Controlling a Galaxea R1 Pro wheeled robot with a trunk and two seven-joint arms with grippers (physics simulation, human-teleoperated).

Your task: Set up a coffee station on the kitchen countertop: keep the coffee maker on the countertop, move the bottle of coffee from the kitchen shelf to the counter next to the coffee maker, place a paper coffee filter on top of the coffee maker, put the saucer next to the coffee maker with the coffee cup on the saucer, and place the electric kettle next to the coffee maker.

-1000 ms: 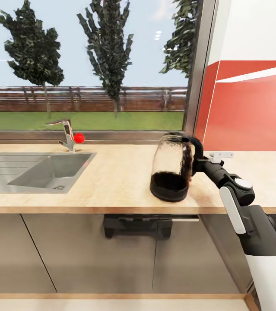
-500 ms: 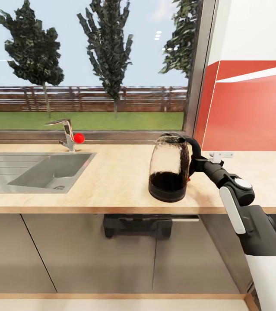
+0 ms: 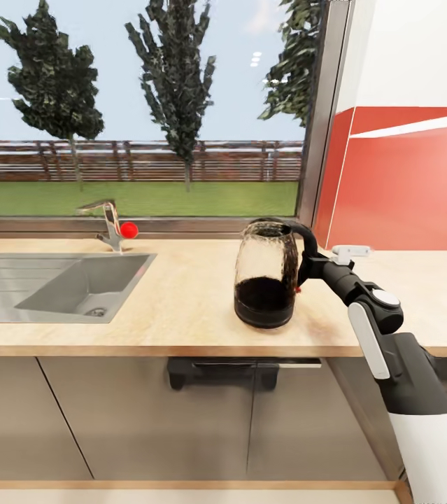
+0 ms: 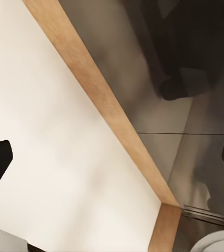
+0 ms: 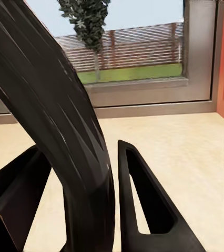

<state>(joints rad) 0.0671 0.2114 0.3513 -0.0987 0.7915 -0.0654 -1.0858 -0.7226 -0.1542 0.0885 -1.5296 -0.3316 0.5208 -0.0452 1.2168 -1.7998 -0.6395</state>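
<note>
— What are the right jaws doing?

— The right gripper (image 5: 85, 210) has its two black fingers (image 5: 149, 210) on either side of the thick black loop handle (image 5: 64, 121) of the rounded clear glass electric kettle (image 3: 265, 283). From the wrist camera they look clamped on it. From the head camera, the right gripper (image 3: 308, 269) meets the handle (image 3: 306, 241) just below its curve.

— And the kettle itself?

— Upright, its black base held just above the long light tan wood-look kitchen countertop (image 3: 181, 308), near the front edge. It is between the inset grey steel sink (image 3: 55, 283) and the red wall panel (image 3: 405, 189), well apart from the sink.

— Anything else near it?

— A small white fitting (image 3: 350, 250) is part of the right arm, at its wrist. A steel tap with a red knob (image 3: 115, 227) stands at the sink's back.

— The left jaws?

— The left wrist camera looks down on pale floor (image 4: 64, 157), a wooden strip (image 4: 101, 105) and grey cabinet fronts (image 4: 143, 79). Dark finger tips show at opposite edges, so they stand wide apart, holding nothing.
</note>
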